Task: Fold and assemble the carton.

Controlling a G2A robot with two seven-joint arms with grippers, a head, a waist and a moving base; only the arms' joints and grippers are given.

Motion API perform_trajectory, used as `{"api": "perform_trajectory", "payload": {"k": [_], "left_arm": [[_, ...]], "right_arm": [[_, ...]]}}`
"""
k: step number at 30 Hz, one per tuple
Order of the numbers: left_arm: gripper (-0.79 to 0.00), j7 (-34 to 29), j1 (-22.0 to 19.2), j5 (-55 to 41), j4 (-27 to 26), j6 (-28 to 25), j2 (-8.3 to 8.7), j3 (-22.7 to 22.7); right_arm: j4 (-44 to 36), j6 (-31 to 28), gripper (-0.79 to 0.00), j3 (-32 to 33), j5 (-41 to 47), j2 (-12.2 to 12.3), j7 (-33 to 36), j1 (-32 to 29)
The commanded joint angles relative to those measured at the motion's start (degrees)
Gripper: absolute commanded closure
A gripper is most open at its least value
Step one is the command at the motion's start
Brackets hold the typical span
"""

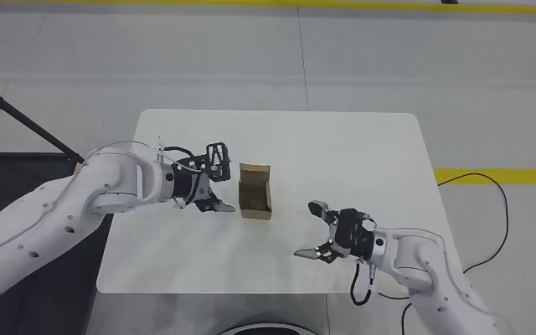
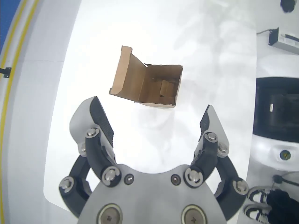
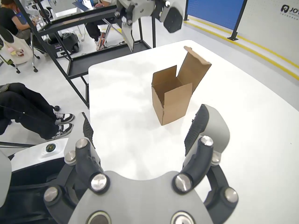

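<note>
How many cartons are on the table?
1. The carton stands upright near the middle of the table, top flap open, between the left end effector and the right end effector, both open and clear of it.

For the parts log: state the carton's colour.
Plain brown cardboard, inside and out; the carton shows best in the right wrist view.

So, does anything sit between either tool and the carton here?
Nothing visible does. The carton stands upright, lid open, on the table, with the left tool to one side and the right tool to the other, both open and apart from it.
</note>
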Motion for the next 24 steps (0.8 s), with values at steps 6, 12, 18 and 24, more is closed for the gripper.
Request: {"api": "perform_trajectory", "payload": {"k": [6, 12, 18, 24], "left_arm": [[-0.785, 9.8, 8.8, 2.0, -0.5, 9.2, 2.98, -2.0], [-0.785, 9.8, 8.8, 2.0, -0.5, 9.2, 2.98, -2.0], [-0.785, 9.8, 8.8, 2.0, -0.5, 9.2, 2.98, -2.0], [-0.785, 9.8, 8.8, 2.0, -0.5, 9.2, 2.98, -2.0]], "right_arm": [[0.2, 0.3, -0.785, -0.2, 0.0, 0.0, 0.3, 0.2], [0.2, 0.3, -0.785, -0.2, 0.0, 0.0, 0.3, 0.2], [0.2, 0.3, -0.785, -0.2, 0.0, 0.0, 0.3, 0.2], [0.2, 0.3, -0.785, -0.2, 0.0, 0.0, 0.3, 0.2]]}}
